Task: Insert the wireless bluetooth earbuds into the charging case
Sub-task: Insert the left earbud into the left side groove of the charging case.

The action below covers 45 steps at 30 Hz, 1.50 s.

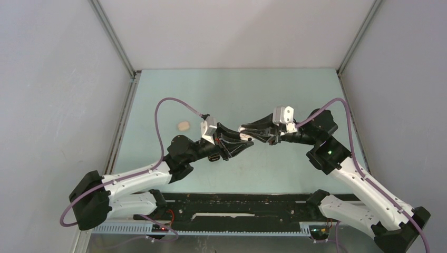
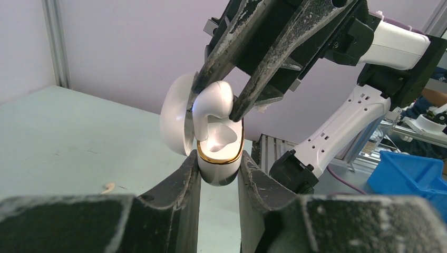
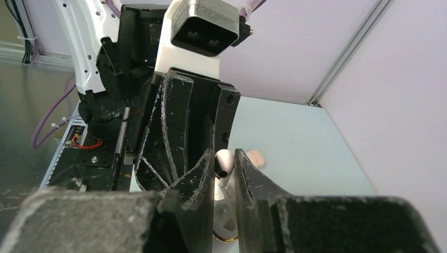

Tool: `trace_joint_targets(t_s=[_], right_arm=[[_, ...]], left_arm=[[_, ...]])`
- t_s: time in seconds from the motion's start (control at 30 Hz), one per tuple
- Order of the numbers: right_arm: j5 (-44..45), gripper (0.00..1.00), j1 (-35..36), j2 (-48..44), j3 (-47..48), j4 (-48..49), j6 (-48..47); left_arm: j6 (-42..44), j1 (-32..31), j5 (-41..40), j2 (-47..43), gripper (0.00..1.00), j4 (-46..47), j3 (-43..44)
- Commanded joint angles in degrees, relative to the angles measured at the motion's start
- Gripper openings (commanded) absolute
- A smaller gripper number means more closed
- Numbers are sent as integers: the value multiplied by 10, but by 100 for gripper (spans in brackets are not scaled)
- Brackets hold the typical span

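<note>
Clamping open charging case (image 2: 217, 173), left hand (image 2: 219, 161); pinching white earbud (image 2: 213, 104), right hand (image 3: 224, 158).

Table (image 1: 232, 89): both arms meet over its centre.
- Left arm (image 1: 137, 179): enters from 8 o'clock.
- Right arm (image 1: 363, 184): enters from 4 o'clock.
- Left gripper (image 2: 219, 164): charging case (image 2: 219, 171) clamped upright between its fingers. The lid (image 2: 174, 121) is swung back at the case's 9 o'clock in the left wrist view.
- Right gripper (image 2: 217, 103): directly above the case, with an earbud (image 2: 213, 105) pinched between its fingertips. The earbud's lower end is at the case's opening.
- Loose rounded piece (image 1: 183, 125): on the table at 9 o'clock of the grippers, well apart.
</note>
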Motion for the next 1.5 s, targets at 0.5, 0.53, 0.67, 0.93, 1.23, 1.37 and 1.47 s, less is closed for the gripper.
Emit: trace_joint_targets(t_s=[0.5,0.53,0.67,0.93,1.23,1.37,1.47], right_arm=[[5,0,2,-7,2,-14,-9],[10,0,1,-6,2,-11,-6],[11,0,-4,-7,4,4,5],[-15,0,-2,-6,29,-19,15],[-27,0,5,-7,35,-21,22],[-25,0,5,-6,38,-35,11],[-21,0,5,-3,38,-46,2]], left_arm=[[14,-2,-11,-25,0,27,13],[14,-2,-10,-25,0,27,13],[14,-2,-11,-24,0,27,12],[16,-1,-17,-22,0,27,11],[14,-1,-15,-16,0,27,12],[15,-2,-16,-18,0,27,12],[17,-1,-16,-21,0,27,11]])
